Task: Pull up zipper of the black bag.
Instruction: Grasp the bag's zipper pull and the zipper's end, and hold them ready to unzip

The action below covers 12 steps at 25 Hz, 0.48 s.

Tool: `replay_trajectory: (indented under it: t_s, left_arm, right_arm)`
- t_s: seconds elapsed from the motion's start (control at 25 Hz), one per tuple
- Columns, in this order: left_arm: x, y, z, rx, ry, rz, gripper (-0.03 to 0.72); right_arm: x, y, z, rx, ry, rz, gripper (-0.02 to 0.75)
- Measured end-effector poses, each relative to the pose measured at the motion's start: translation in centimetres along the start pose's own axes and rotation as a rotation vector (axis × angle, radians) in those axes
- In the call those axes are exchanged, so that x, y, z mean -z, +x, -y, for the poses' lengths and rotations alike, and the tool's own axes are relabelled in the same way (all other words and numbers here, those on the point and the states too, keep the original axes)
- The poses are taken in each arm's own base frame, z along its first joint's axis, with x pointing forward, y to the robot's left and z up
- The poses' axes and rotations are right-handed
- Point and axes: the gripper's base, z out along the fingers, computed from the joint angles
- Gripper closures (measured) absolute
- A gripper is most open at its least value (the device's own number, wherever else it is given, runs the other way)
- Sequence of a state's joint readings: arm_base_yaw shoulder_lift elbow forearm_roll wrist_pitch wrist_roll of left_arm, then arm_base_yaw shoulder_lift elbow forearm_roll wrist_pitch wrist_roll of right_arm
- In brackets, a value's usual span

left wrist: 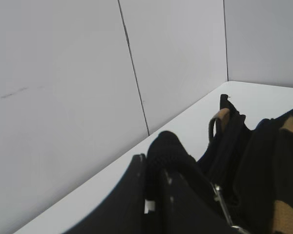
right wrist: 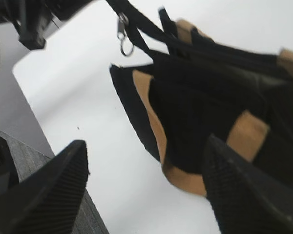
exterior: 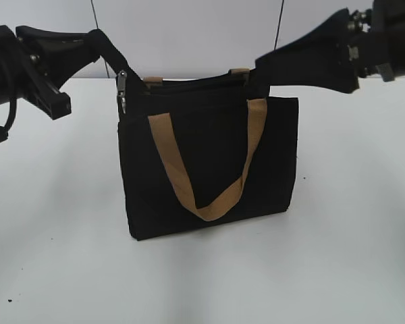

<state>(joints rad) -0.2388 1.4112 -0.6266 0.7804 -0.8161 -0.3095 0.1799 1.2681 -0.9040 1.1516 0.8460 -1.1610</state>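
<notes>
The black bag (exterior: 209, 162) stands upright mid-table, one tan handle (exterior: 189, 189) hanging down its front. The zipper (exterior: 189, 82) runs along the top edge, and its silver pull (exterior: 121, 88) dangles at the bag's top left corner. My left gripper (exterior: 111, 44) is shut on a black fabric tab (left wrist: 168, 146) at that left end, just above the pull (left wrist: 219, 195). My right gripper (exterior: 260, 74) hovers at the bag's top right corner. In the right wrist view its jaws (right wrist: 146, 144) are wide open and empty above the bag (right wrist: 205, 107), and the pull (right wrist: 122, 31) shows at the far end.
The white table (exterior: 54, 256) surrounds the bag. A white panelled wall (left wrist: 63, 73) stands close behind. Dark grey floor shows low in the right wrist view.
</notes>
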Motion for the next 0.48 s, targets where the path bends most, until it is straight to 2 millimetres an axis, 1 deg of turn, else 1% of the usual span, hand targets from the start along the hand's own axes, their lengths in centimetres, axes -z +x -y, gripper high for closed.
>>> replay_trajectory:
  t_s: [0.08, 0.12, 0.2, 0.32, 0.48]
  left_arm:
    - [0.0, 0.1, 0.0, 0.000, -0.002, -0.007, 0.660]
    - [0.0, 0.1, 0.0, 0.000, -0.004, -0.011, 0.660]
    - [0.0, 0.1, 0.0, 0.000, -0.005, -0.016, 0.661]
    - [0.0, 0.2, -0.1, 0.000, -0.007, -0.020, 0.662]
    - [0.0, 0.2, -0.1, 0.000, -0.008, -0.023, 0.662]
  right_arm:
    - [-1.2, -0.8, 0.3, 0.026, -0.062, 0.042, 0.181]
    - [-1.7, -1.1, 0.2, 0.069, -0.099, 0.049, 0.181]
    - [-3.1, -1.5, -0.6, 0.158, -0.171, 0.042, 0.181]
    - [-5.3, -2.1, -2.3, 0.243, -0.248, 0.021, 0.181]
    - [-8.7, -2.4, -3.8, 0.298, -0.239, -0.003, 0.181]
